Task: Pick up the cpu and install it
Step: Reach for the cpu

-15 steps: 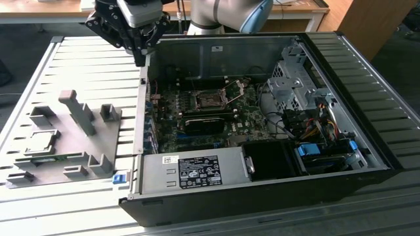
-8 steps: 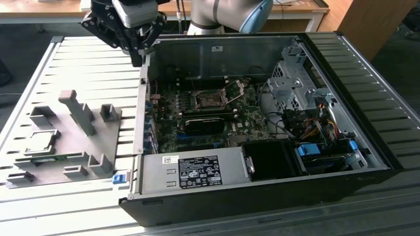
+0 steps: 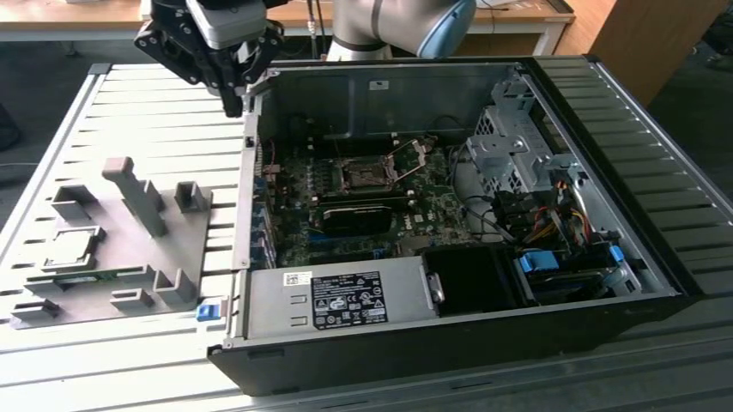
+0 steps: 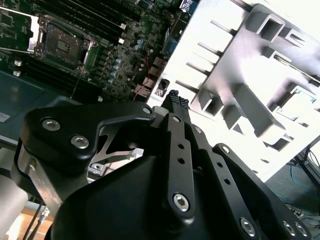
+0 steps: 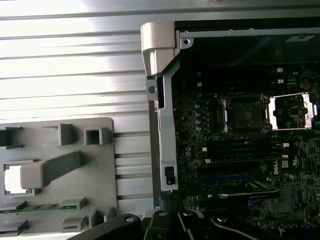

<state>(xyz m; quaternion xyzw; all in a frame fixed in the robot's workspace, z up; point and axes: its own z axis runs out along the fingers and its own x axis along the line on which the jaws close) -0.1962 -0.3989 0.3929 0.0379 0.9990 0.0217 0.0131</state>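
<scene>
- The cpu (image 3: 71,249), a small flat square chip with a silvery-grey metal top, lies in a shallow pocket of the grey plastic holder plate (image 3: 172,249), at the exterior view's left.
- The holder plate lies flat on the slatted metal table (image 3: 149,112), just beside the open black computer case (image 3: 458,343).
- The black claw (image 3: 235,105) hangs in the air above the far corner of the case wall that faces the holder plate. It is well apart from the cpu and touches nothing.
- The fingers of the claw are drawn together to one narrow tip, and nothing is between them.
- In the first wrist view the cpu (image 5: 15,178) appears as a bright square in its pocket, with the long thin green memory stick (image 5: 40,206) lying just beside it on the plate.
- The same view shows the claw's tip (image 5: 170,196) over the silver edge of the case, between the holder plate and the green motherboard (image 5: 240,165).
- The square metal-framed socket (image 5: 245,114) on the motherboard stands open, with its metal lid (image 5: 292,110) folded to the side. No chip is in it.
- The second wrist view looks along the claw's black links to the tip (image 4: 175,99), with the open socket (image 4: 62,46) on one side and the uprights of the holder plate on the other.
- The exterior view alone gives the whole case, with its silver power supply (image 3: 343,300) at the near wall.
</scene>
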